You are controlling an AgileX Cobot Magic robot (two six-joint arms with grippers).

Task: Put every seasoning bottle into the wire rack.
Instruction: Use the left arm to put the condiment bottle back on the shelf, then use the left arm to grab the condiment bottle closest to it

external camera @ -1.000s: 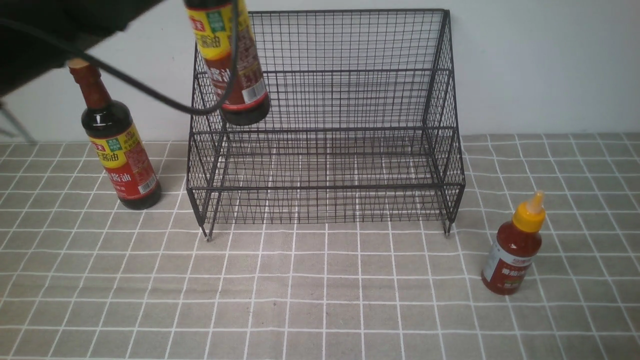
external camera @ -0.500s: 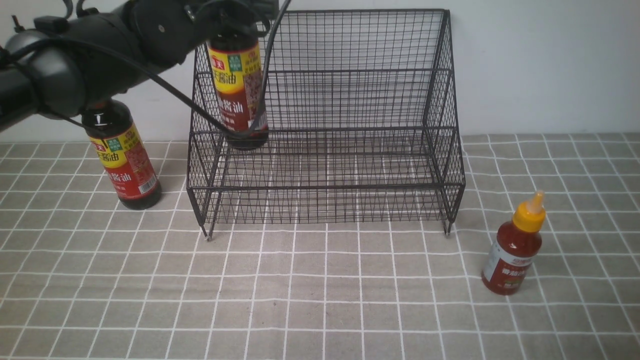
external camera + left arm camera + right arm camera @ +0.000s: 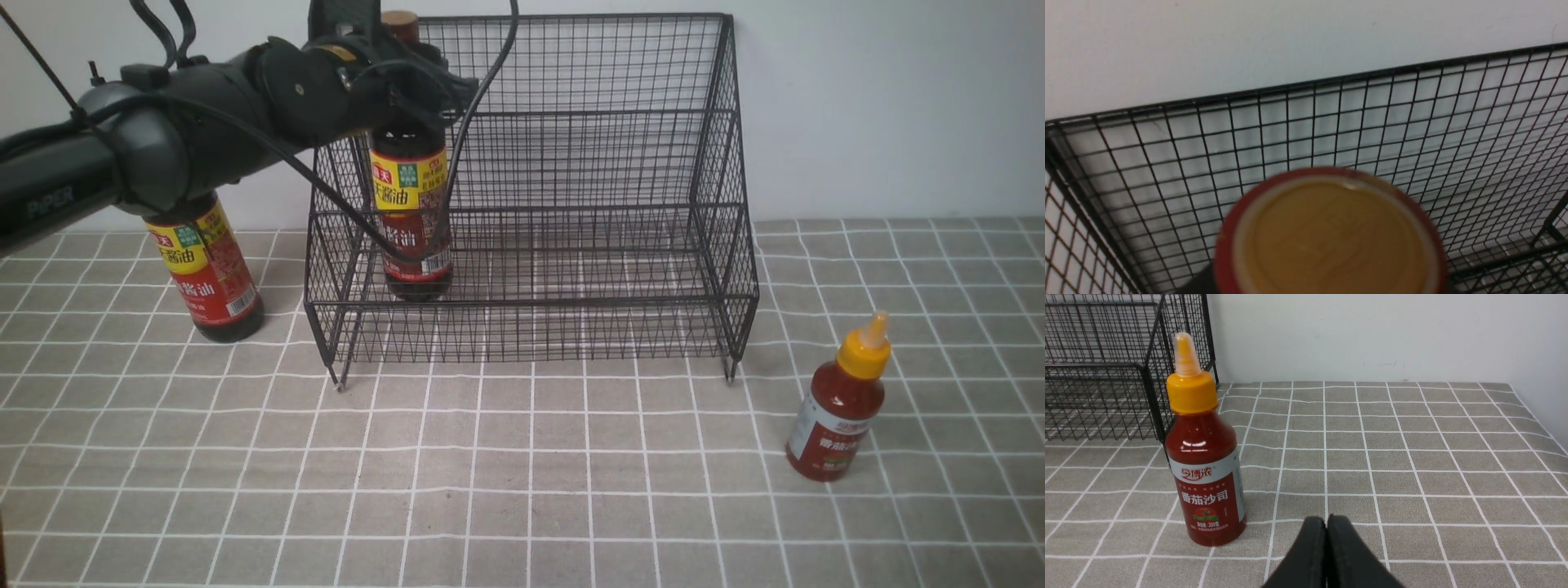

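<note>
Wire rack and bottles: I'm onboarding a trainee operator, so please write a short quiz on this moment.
1. True or false: the red sauce bottle stands on the tablecloth, outside the wire rack.
2. The left gripper grips: A) the red sauce bottle; B) a soy-sauce bottle, at its neck; C) nothing.
3. How many bottles are inside the rack?
Key: 1 true; 2 B; 3 one.

Bottle (image 3: 1331, 241) seen from straight above, close, blurred; round tan cap top, red rim around it; black wire rack (image 3: 1412, 134) mesh back just beyond bottle; rack side meets back at corner; white wall (image 3: 1249, 41) behind rack
</note>
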